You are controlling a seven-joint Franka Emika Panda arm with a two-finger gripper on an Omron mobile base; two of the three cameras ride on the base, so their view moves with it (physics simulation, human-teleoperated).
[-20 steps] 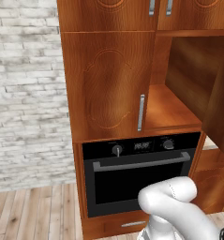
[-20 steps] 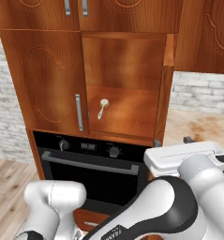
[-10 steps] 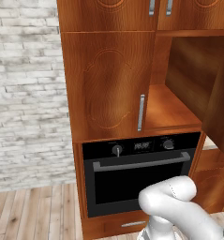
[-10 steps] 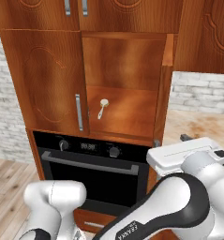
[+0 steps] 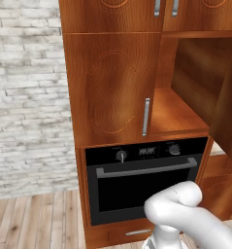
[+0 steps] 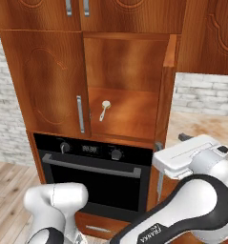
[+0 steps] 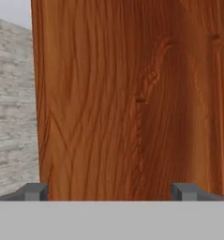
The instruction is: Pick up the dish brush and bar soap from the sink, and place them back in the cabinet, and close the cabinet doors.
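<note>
The cabinet (image 6: 129,57) has its left door (image 6: 44,81) shut and its right door (image 6: 166,95) swung out, seen edge-on. On the shelf inside lies the dish brush (image 6: 105,108), cream head up, close to the left door's edge. My white hand (image 6: 191,153) hovers low, just right of the open door, at handle height. In the hand view my gripper (image 7: 111,192) is open wide with nothing in it, its fingertips (image 7: 36,191) facing a close reddish-brown wooden panel (image 7: 132,93). The open door (image 5: 230,97) hides part of the shelf (image 5: 175,112). The bar soap and the sink are out of view.
A black built-in oven (image 5: 146,180) sits directly under the shelf. Smaller cabinets (image 5: 137,14) top it. A whitish brick wall (image 5: 25,97) and wooden floor (image 5: 35,223) lie to the left. Tan marble counter (image 6: 206,125) runs right of the open door.
My hand has crept slightly up and towards the open door. The gripper stays open and the brush has not moved.
</note>
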